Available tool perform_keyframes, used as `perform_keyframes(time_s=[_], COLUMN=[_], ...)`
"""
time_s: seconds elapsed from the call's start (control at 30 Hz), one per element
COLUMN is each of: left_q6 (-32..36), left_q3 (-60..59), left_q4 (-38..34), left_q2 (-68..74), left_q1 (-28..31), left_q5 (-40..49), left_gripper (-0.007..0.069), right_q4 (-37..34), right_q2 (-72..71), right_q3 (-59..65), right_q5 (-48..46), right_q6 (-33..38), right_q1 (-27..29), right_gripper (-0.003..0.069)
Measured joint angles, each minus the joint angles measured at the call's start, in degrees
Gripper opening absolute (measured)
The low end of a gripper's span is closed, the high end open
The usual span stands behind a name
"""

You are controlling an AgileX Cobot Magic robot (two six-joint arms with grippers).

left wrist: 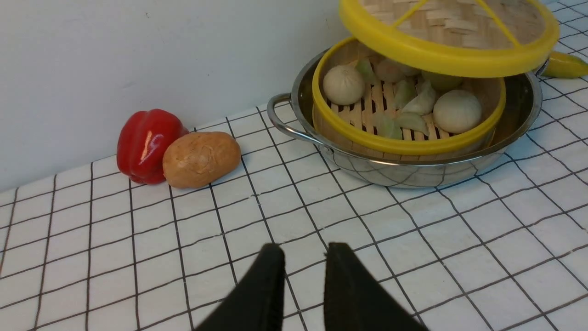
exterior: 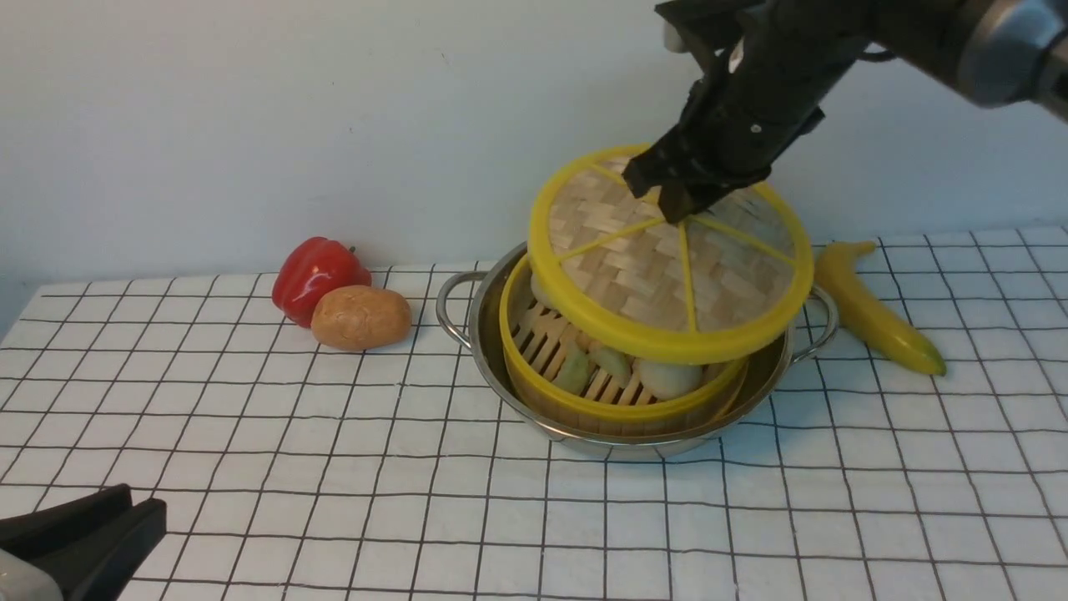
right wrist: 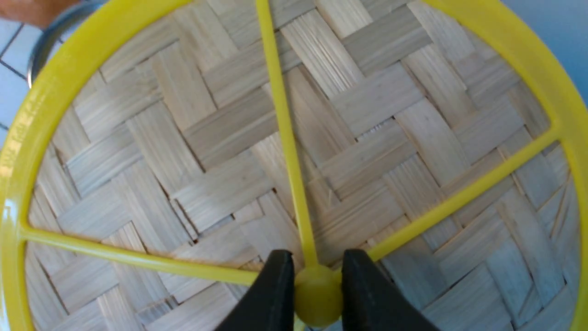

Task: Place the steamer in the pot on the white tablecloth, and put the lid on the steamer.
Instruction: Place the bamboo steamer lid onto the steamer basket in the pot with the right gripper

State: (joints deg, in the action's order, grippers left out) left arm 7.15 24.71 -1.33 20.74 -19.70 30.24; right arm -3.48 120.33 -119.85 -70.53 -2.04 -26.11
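"Two black fingertips [right wrist: 318, 285], mine, closed around the yellow centre knob [right wrist: 318, 296]: why there?"

"I hold the round woven-bamboo lid [exterior: 667, 259] centrally, likely for balance, above the yellow-rimmed bamboo steamer [exterior: 622, 411] inside the steel pot [exterior: 584, 442]."

White tablecloth [exterior: 334, 501] with black grid. Directly on it: 1 pot [exterior: 617, 442], stainless, 2 loop handles; 1 red pepper [exterior: 313, 280] beside 1 brown potato [exterior: 361, 318]; 1 yellow banana [exterior: 884, 321] near the pot's right handle.
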Motion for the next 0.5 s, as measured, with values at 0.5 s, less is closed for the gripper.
perform_keyframes(time_s=[0.5], left_q6=[0.0], left_q3=[0.0], left_q4=[0.0], left_q2=[0.0], left_q1=[0.0], left_q5=[-0.1], left_gripper=[0.0127], right_q4=[7.3], right_q2=[5.5], right_q3=[-2.5], right_q5=[-0.2], right_q6=[-1.9], right_q1=[-4.9], right_gripper=[0.0148])
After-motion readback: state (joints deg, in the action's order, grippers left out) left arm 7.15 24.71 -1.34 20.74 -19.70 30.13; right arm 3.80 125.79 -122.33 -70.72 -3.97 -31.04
